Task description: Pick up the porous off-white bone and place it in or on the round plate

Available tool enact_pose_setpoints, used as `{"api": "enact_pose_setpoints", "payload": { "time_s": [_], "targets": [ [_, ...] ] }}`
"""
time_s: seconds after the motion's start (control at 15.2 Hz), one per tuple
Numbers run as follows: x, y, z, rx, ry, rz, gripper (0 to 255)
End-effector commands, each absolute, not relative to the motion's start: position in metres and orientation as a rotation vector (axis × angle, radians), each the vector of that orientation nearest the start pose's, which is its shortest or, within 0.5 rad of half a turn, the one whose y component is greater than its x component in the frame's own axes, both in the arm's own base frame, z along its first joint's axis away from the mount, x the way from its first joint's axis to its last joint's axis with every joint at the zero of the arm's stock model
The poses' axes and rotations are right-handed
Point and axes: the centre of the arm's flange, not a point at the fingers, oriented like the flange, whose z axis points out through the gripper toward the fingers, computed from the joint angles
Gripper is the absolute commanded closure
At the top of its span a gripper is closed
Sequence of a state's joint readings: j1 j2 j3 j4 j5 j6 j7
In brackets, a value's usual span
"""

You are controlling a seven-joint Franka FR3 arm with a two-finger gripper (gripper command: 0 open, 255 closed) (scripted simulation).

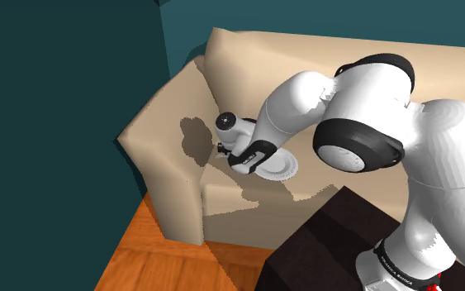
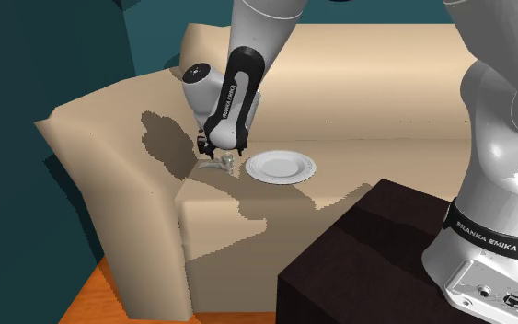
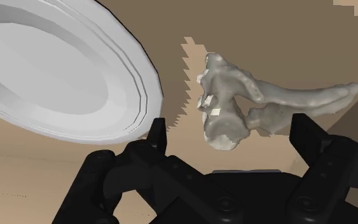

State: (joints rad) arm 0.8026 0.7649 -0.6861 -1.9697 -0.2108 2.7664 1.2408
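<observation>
Progress: I judge the pick not yet made; the bone [image 3: 225, 105] lies on the sofa [image 2: 395, 138] seat, just beside the plate [image 3: 63, 76], not on it.
Pincer: my pincer [image 3: 229, 122] hangs low over the bone, fingers apart, straddling it without clasping.
Remaining: closing, lifting, carrying across, releasing.
Bone: off-white, knobbly, pitted, with one long curved prong.
Plate: round, white, smooth, stepped rim.
Sofa: plain beige, soft-edged.

A beige sofa seat [image 2: 395, 152] bears a white round plate [image 2: 282, 167], an off-white bone [image 3: 222, 95] just beside it.
</observation>
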Motion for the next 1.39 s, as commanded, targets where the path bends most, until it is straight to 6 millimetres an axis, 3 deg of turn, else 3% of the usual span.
{"api": "enact_pose_setpoints", "payload": {
  "time_s": [0.0,0.53,0.59,1.19,1.25,1.32],
  "targets": [
    [0.623,0.094,0.163,-3.137,1.226,-0.788,0],
    [0.624,0.093,0.161,-3.137,1.226,-0.787,0],
    [0.624,0.093,0.161,-3.137,1.226,-0.787,255],
    [0.624,0.093,0.16,-3.137,1.226,-0.787,255],
    [0.624,0.093,0.16,-3.137,1.226,-0.787,0],
    [0.646,0.068,0.182,-3.144,1.127,-0.509,0]
  ]
}}
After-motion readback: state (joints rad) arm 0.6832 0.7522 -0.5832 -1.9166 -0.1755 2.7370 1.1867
